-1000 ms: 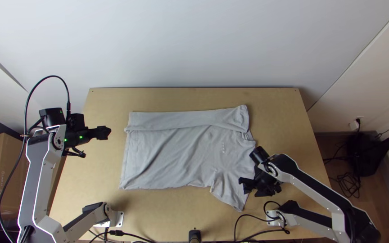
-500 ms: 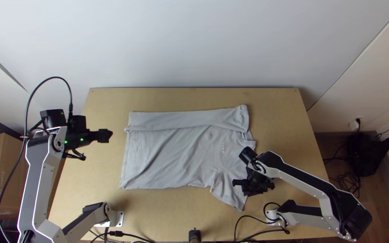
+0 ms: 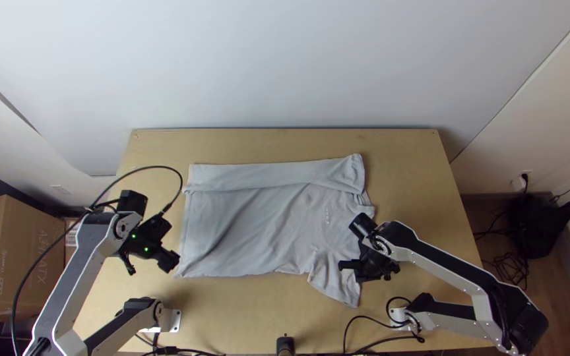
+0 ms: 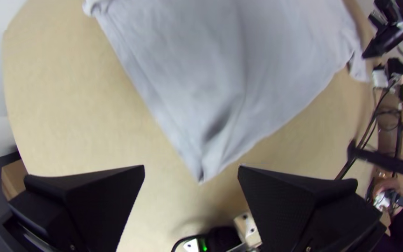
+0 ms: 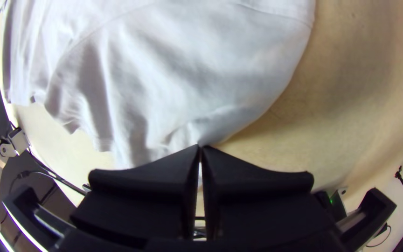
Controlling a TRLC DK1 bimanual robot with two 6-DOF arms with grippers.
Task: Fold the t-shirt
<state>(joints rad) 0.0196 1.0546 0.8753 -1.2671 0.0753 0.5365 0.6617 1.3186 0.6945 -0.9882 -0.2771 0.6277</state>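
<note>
Standing wide apart, the flat black fingers [image 4: 101,200] of the left gripper [image 3: 168,261] sit near a pointed hem corner; the soft grey t-shirt [image 3: 252,224] lies rippled on the smooth wooden desk [image 3: 407,171], its far side folded into a long band; the right gripper [image 3: 369,267] pinches puckered sleeve cloth.

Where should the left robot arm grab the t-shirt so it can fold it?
I'd pinch the t-shirt at its near left corner, coming in low from the left. That corner lies flat and pokes out in a point toward the gap between the left gripper's open fingers, so they could probably close on it.
</note>
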